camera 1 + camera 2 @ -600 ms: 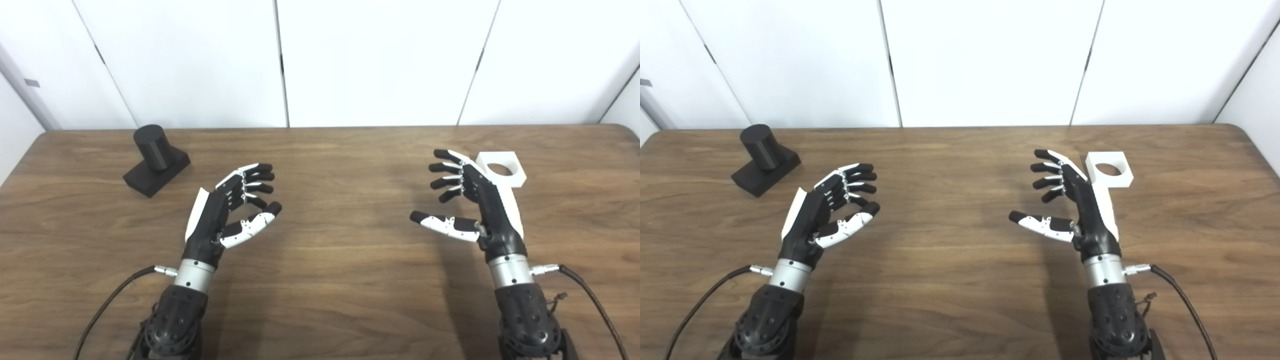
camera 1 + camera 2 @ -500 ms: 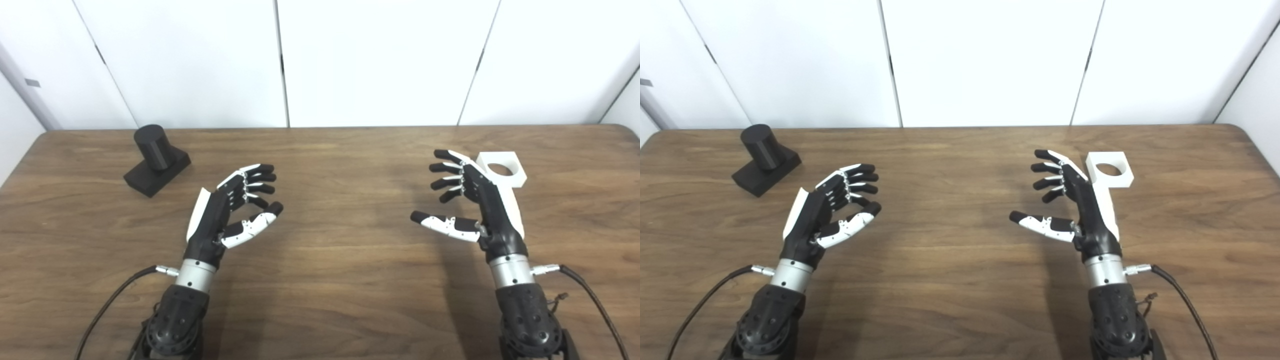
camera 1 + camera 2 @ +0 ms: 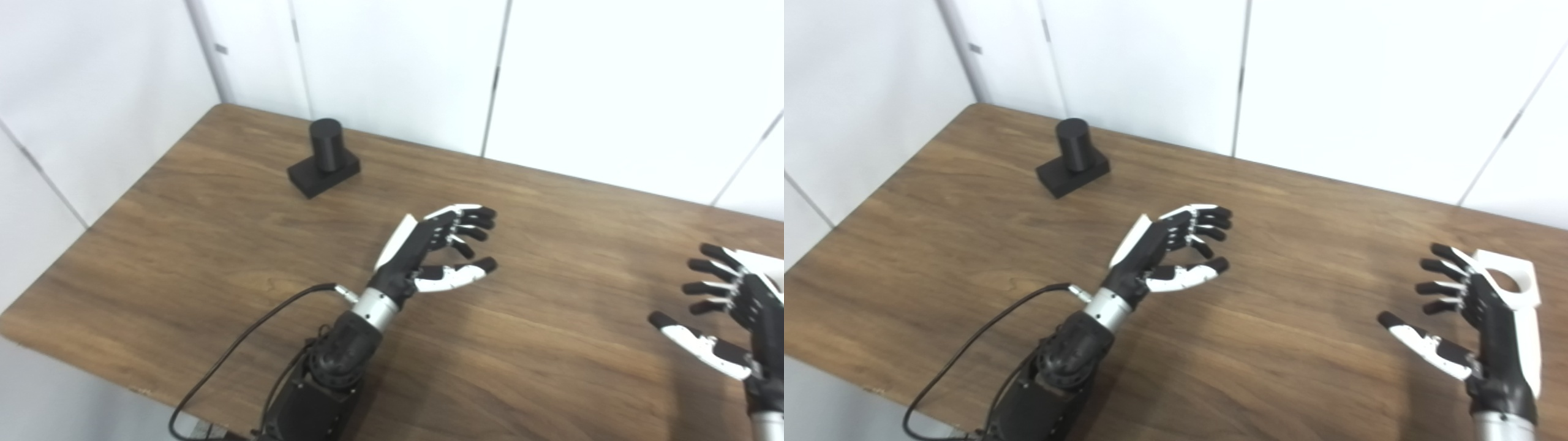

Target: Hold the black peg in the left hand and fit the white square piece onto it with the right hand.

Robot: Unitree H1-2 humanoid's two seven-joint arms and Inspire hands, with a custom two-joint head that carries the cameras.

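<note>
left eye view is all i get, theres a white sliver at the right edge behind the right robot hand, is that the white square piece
Observer: Yes. The right eye view shows the whole white square piece, lying flat on the table.
Operator: which way is its hole facing
Observer: Up. The hole is round and uncovered.
Operator: is the right robot hand holding it
Observer: No. The right robot hand is open in front of the piece, with nothing in its grasp.

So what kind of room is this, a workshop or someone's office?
Probably a robot test room: a bare wooden table against plain white wall panels, holding only a black peg and a white square piece.
</note>
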